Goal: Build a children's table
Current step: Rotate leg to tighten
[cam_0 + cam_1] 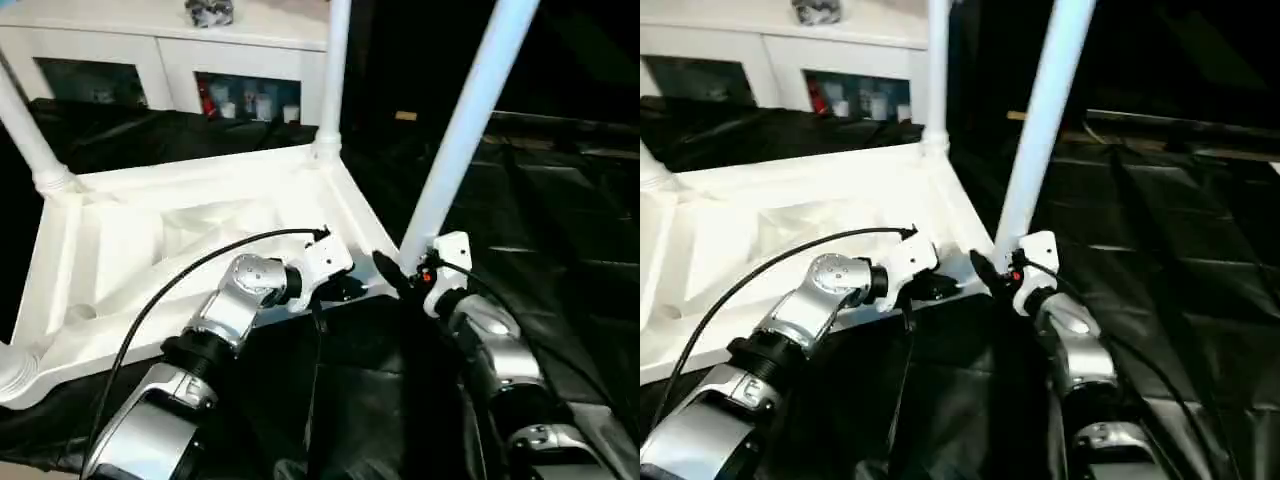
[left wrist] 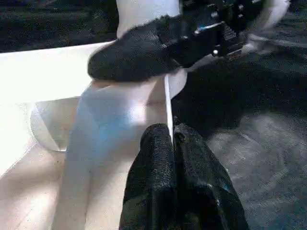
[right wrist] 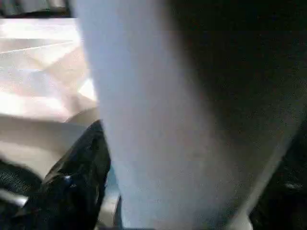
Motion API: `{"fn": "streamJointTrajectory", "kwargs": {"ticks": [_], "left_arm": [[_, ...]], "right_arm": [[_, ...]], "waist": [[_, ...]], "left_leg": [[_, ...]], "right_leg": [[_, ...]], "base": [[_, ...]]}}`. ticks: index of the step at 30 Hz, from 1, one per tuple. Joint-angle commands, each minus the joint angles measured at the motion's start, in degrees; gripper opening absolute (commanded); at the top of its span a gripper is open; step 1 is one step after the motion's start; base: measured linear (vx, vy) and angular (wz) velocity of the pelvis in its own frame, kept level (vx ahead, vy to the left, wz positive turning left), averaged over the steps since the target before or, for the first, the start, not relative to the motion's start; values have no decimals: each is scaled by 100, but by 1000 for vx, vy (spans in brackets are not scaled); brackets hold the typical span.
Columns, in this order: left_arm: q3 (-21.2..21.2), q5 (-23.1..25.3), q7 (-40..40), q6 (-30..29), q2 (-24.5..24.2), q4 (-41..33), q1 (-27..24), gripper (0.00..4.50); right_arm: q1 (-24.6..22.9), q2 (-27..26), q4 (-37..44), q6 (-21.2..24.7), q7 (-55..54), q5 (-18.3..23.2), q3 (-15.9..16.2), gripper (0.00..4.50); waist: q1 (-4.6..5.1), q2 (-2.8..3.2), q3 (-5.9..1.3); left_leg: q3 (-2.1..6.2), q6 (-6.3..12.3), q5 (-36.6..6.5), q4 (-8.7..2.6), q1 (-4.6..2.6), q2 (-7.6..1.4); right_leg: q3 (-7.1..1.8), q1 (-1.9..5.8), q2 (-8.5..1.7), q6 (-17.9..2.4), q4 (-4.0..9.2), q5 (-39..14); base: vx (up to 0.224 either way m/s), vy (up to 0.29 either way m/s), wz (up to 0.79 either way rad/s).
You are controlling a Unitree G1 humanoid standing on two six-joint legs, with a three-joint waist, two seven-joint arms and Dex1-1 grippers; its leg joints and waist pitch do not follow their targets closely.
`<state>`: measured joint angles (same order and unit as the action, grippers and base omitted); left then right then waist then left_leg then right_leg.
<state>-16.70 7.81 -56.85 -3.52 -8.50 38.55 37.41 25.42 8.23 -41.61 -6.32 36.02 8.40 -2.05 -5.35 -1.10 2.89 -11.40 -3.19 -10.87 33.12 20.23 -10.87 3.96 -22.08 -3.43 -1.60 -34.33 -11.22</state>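
At the near right corner of the upturned top (image 1: 150, 240), ribs up on the black sheet so you can reach its sockets, the near right leg (image 1: 465, 125) stands tilted, probably not yet fully seated. Your right gripper (image 1: 400, 275) brackets its base, fingers apart on either side, likely to steady it. Your left gripper (image 2: 173, 143) is pinched shut against the top's rim, apparently bracing it. Two far legs stand upright.
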Motion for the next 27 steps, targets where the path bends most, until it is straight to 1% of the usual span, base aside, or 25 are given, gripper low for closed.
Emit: {"fn": "streamJointTrajectory", "kwargs": {"ticks": [1,2,3,4,5,6,7,8,9,10,11,12,13,15,17,18,19,20,22,23,24,25,27], "left_arm": [[-346,-155,-428,225,146,-278,111,0],[-345,-176,-515,233,109,-291,105,0],[-344,-189,-618,255,67,-297,103,0],[-344,-189,-618,255,67,-297,103,0],[-346,-223,-866,328,-52,-288,114,0],[-348,-240,-963,356,-95,-277,122,0],[-348,-246,-994,365,-109,-274,125,0],[-346,-266,-1113,396,-156,-261,133,0],[-346,-271,-1145,404,-168,-257,135,0],[-356,-308,-1355,455,-253,-226,150,0],[-356,-308,-1355,455,-253,-226,150,0],[-368,-322,-1449,489,-293,-212,157,0],[-365,-349,-1546,494,-323,-196,168,0],[-364,-352,-1554,494,-326,-196,168,0],[-367,-407,-1726,484,-389,-214,169,0],[-367,-410,-1737,484,-393,-216,168,0],[-369,-455,-1898,476,-457,-273,142,0],[-370,-463,-1941,468,-479,-300,128,0],[-376,-475,-1999,453,-499,-320,110,0],[-382,-487,-2048,450,-526,-345,89,0],[-381,-498,-2079,453,-547,-360,74,0],[-379,-507,-2109,455,-572,-376,57,0],[-379,-507,-2109,455,-572,-376,57,0]], "right_arm": [[-70,10,68,201,588,-39,411,378],[-108,104,148,227,845,-11,470,378],[-151,215,226,261,1131,4,543,378],[-151,215,226,261,1131,4,543,378],[-299,540,475,372,2011,50,816,378],[-351,659,573,420,2329,80,910,378],[-368,697,605,436,2431,89,941,378],[-419,829,713,485,2792,125,1039,378],[-428,863,737,497,2874,135,1061,378],[-487,1117,890,549,3458,174,1225,378],[-487,1117,890,549,3458,174,1225,378],[-495,1212,926,574,3655,170,1289,378],[-496,1300,953,597,3860,156,1356,378],[-495,1305,954,600,3872,155,1360,378],[-496,1396,1031,716,4141,190,1437,344],[-497,1401,1040,728,4160,197,1440,344],[-526,1466,1187,888,4377,276,1476,342],[-538,1481,1233,926,4417,292,1481,342],[-548,1483,1255,966,4438,304,1487,309],[-573,1499,1311,1002,4460,324,1506,304],[-590,1505,1353,1034,4474,339,1521,303],[-613,1514,1401,1075,4505,359,1539,303],[-613,1514,1401,1075,4505,359,1539,280]], "waist": [[-1,45,-341],[-9,39,-333],[-13,52,-325],[-13,52,-325],[-44,71,-317],[-70,54,-317],[-89,59,-317],[-110,62,-318],[-123,60,-325],[-144,63,-316],[-164,58,-317],[-164,52,-311],[-179,61,-313],[-194,61,-316],[-202,74,-321],[-206,64,-327],[-206,69,-327],[-220,69,-334],[-246,71,-340],[-255,69,-337],[-254,41,-335],[-264,45,-333],[-264,60,-329]], "left_leg": [[153,404,-910,-363,-41,-310],[150,414,-958,-360,-39,-311],[151,402,-1006,-366,-45,-320],[151,402,-1006,-366,-45,-320],[147,380,-1068,-365,-56,-331],[138,409,-1069,-357,-45,-329],[136,433,-1054,-356,-51,-333],[134,466,-1007,-351,-39,-334],[137,469,-1000,-345,-40,-333],[137,483,-1018,-348,-43,-335],[134,479,-1039,-343,-54,-335],[134,478,-1060,-351,-52,-341],[142,451,-1089,-354,-54,-343],[145,426,-1078,-358,-62,-351],[151,403,-1062,-359,-55,-345],[152,417,-1032,-359,-52,-346],[150,432,-1013,-354,-52,-341],[148,462,-982,-347,-52,-345],[145,473,-930,-343,-55,-353],[147,462,-933,-348,-57,-356],[142,451,-926,-347,-57,-349],[145,448,-919,-350,-59,-348],[146,427,-975,-353,-59,-354]], "right_leg": [[-316,282,-564,-1452,351,-295],[-322,290,-567,-1435,365,-429],[-322,279,-570,-1413,382,-582],[-322,279,-570,-1413,382,-582],[-317,271,-565,-1372,396,-762],[-316,284,-555,-1349,400,-807],[-316,278,-549,-1335,400,-795],[-318,279,-558,-1333,391,-775],[-309,278,-556,-1336,383,-785],[-306,271,-564,-1323,402,-874],[-306,264,-564,-1308,405,-966],[-307,252,-566,-1303,414,-1028],[-302,251,-569,-1281,420,-1149],[-305,242,-568,-1270,418,-1160],[-303,246,-577,-1280,414,-1142],[-301,252,-570,-1283,410,-1092],[-301,255,-564,-1289,404,-1051],[-304,252,-564,-1297,396,-993],[-305,244,-567,-1317,385,-884],[-301,243,-572,-1321,386,-895],[-300,244,-566,-1303,388,-937],[-301,247,-571,-1294,391,-969],[-300,237,-575,-1278,401,-1072]], "base": [[0,0,0],[0,0,0],[0,0,0],[0,0,0],[0,0,0],[0,0,0],[0,0,0],[0,0,0],[0,0,0],[0,0,0],[0,0,0],[0,0,0],[0,0,0],[0,0,0],[0,0,0],[0,0,0],[0,0,0],[0,0,0],[0,0,0],[0,0,0],[0,0,0],[0,0,0],[0,0,0]]}}
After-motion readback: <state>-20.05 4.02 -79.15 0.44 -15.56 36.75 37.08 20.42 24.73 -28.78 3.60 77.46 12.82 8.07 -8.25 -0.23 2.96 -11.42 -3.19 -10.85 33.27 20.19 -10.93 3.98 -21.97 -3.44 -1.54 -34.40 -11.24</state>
